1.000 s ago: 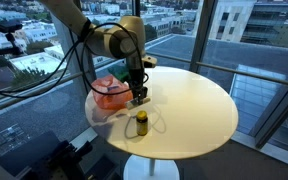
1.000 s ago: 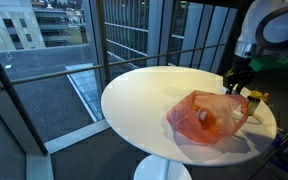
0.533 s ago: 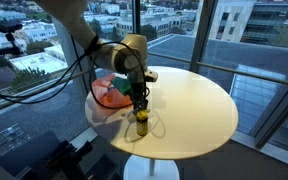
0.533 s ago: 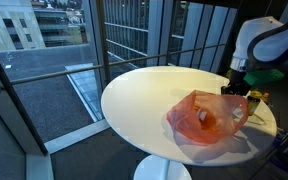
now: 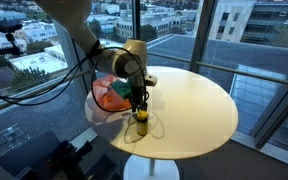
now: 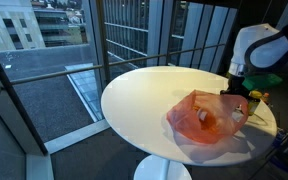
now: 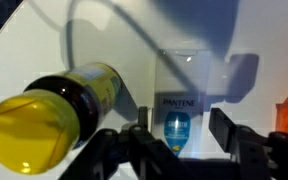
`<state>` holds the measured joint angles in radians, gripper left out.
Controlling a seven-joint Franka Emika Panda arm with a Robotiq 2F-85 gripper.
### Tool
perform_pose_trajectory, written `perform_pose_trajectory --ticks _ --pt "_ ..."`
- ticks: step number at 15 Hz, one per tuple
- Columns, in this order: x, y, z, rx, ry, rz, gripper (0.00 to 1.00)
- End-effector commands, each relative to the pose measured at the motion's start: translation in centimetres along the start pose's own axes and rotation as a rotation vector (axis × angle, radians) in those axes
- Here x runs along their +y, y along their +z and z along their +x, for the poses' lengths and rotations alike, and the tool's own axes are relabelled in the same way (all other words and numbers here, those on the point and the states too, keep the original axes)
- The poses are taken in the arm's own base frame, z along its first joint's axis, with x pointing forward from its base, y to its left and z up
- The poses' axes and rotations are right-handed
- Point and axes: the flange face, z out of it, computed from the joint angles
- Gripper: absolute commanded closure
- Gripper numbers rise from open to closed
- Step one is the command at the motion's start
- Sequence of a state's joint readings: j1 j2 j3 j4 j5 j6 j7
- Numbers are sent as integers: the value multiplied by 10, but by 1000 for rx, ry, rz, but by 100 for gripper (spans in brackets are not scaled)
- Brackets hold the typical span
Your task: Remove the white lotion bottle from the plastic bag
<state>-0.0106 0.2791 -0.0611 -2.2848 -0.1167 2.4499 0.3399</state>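
Lowered since a second ago, the claw hangs wide over a Pantene-labelled bottle on the worktop; I'd centre it, clear of the yellow-capped amber bottle.

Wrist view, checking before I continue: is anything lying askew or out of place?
Only the small Pantene container: it lies flat on the table beside the upright yellow-capped bottle, below the open gripper.
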Motion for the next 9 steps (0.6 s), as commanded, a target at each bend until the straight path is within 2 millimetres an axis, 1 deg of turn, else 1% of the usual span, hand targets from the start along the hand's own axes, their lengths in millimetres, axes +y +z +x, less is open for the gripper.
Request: perform_pose_trajectory --ticks 1,2,5,7,9 --pt "-4 -13 -1 17 -26 5 4" --pt "-7 -17 -3 22 -33 9 0" --pt "-13 -35 -7 40 -47 15 0" --pt "-15 -55 -15 46 -52 20 0" --pt "-14 -80 -25 38 -60 -5 0"
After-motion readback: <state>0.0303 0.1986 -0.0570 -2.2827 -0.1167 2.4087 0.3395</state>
